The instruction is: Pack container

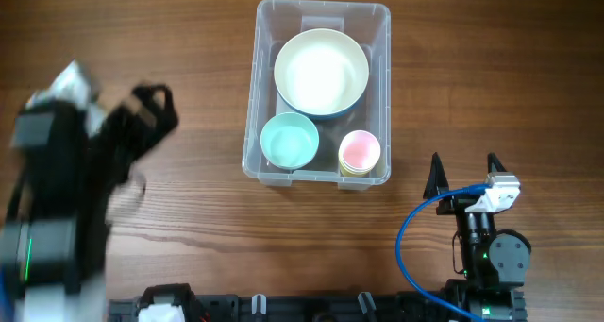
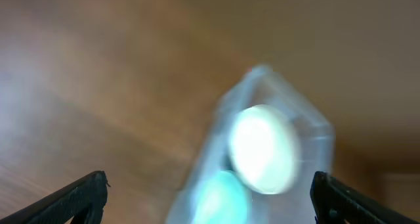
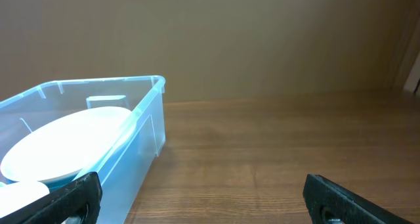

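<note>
- Inside the container (image 1: 253,105), big bowl (image 1: 321,72), small bowl (image 1: 289,140) and cup (image 1: 360,152) sit side by side, seemingly to fit;
- left hand (image 2: 210,191) and right hand (image 1: 464,168) gape wide, empty.

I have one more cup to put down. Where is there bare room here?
Bare wood lies right of the container, beyond the right gripper, and along the container's near side. Inside is crowded: the large bowl, teal bowl and pink cup fill most of its floor.
</note>
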